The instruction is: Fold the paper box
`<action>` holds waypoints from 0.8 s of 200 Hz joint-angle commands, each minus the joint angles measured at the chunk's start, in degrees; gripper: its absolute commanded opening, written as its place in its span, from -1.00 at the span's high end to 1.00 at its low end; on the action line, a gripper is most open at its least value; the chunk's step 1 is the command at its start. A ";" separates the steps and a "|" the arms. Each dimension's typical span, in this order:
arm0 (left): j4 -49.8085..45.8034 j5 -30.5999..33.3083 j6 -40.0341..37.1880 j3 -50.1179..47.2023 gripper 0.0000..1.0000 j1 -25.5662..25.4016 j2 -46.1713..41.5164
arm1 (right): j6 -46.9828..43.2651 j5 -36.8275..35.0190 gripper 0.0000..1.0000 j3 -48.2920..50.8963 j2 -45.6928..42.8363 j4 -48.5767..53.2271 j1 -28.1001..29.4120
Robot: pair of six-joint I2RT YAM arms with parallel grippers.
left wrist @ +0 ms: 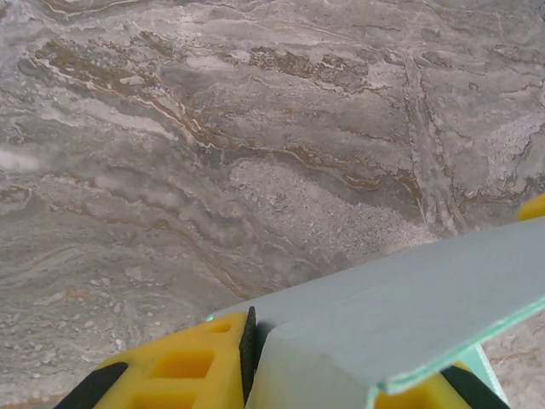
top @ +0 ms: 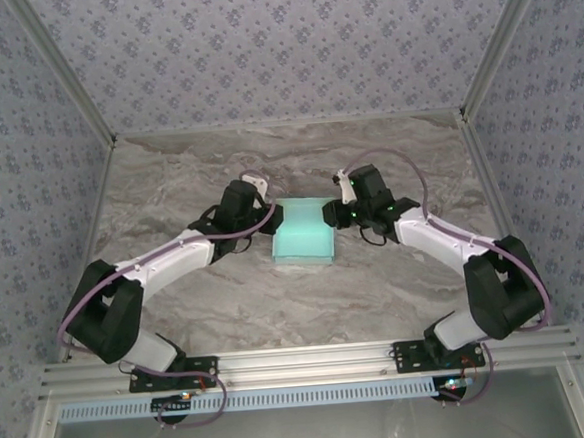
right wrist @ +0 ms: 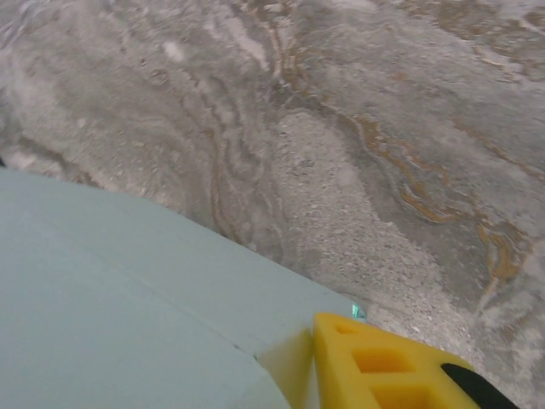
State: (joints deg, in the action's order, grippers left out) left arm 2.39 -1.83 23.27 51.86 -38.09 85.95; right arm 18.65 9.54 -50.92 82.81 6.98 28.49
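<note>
My left gripper (top: 270, 217): closed on the paper box (top: 303, 233), left edge. My right gripper (top: 332, 216): at its right edge; clamped or not, I cannot tell.

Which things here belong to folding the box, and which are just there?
Part of the job:
- paper box
- left gripper, at the box's left edge
- right gripper, at its right edge

Just there:
- marble table
- patterned walls
</note>
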 commanded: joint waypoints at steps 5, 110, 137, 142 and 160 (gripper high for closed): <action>-0.02 0.05 5.19 0.76 0.54 -1.86 1.14 | 8.68 -10.00 0.41 1.78 -2.59 -2.98 3.71; 5.42 2.15 14.57 -7.46 0.53 -6.34 1.29 | 23.54 -21.36 0.43 9.06 -3.33 -4.47 10.72; 7.21 3.55 15.46 -10.57 0.47 -7.57 0.33 | 24.73 -23.62 0.38 11.87 -5.54 -5.40 13.34; 7.45 3.82 15.49 -11.09 0.44 -7.88 0.12 | 24.97 -23.91 0.37 12.31 -6.03 -5.20 13.71; 7.95 5.20 15.96 -12.89 0.39 -8.73 -0.59 | 25.56 -24.28 0.31 13.85 -8.35 -4.43 14.32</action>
State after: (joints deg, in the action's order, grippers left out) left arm 8.10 1.80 37.63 40.82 -45.58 86.04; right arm 41.69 -12.49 -38.72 77.95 2.76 41.78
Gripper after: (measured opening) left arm 0.294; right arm 0.326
